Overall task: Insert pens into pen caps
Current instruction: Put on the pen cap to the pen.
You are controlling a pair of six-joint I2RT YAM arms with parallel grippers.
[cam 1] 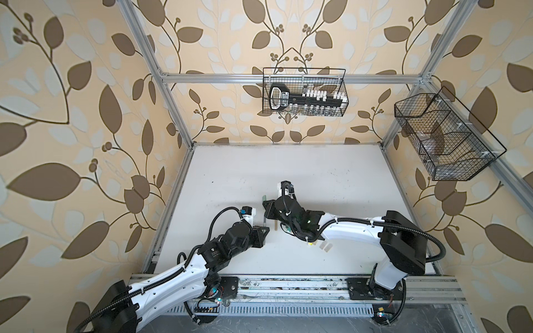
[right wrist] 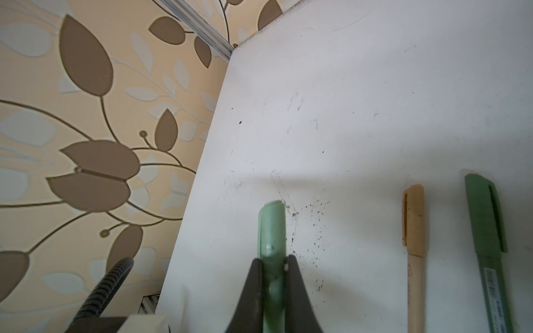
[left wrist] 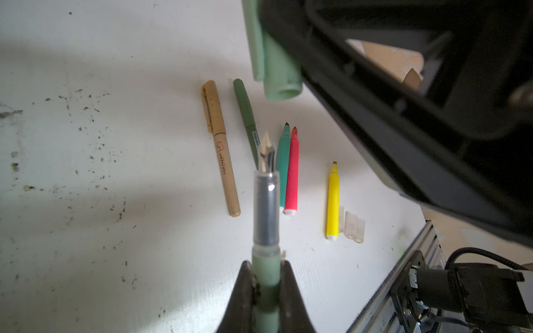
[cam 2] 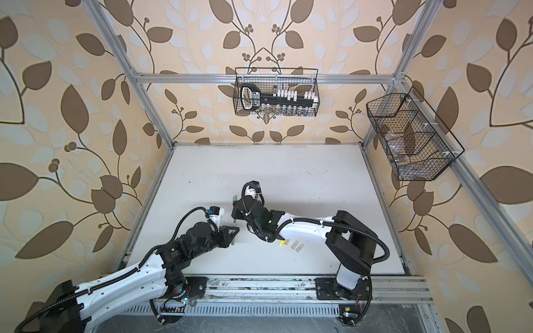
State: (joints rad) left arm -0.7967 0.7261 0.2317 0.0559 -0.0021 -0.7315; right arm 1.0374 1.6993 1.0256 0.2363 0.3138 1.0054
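My left gripper [left wrist: 266, 265] is shut on a sage-green pen [left wrist: 266, 207], its grey section and metal nib pointing away from the jaws. My right gripper [right wrist: 273, 261] is shut on the sage-green pen cap [right wrist: 272, 227]. The cap's open mouth [left wrist: 284, 93] hangs just beyond the nib, apart from it. On the table lie a capped tan pen [left wrist: 220, 147], a capped dark green pen [left wrist: 246, 115], uncapped green [left wrist: 284, 161], pink-red [left wrist: 292, 173] and yellow [left wrist: 333, 201] markers, and clear caps [left wrist: 354, 227]. In both top views the grippers [cam 1: 264, 230] [cam 1: 265, 206] meet mid-table.
A wire basket [cam 1: 304, 92] with a tool hangs on the back rail. Another wire basket [cam 1: 444, 138] hangs on the right frame. An aluminium rail [cam 1: 288, 288] carrying both arm bases runs along the table's front edge. The white tabletop [cam 1: 317, 178] shows dark specks.
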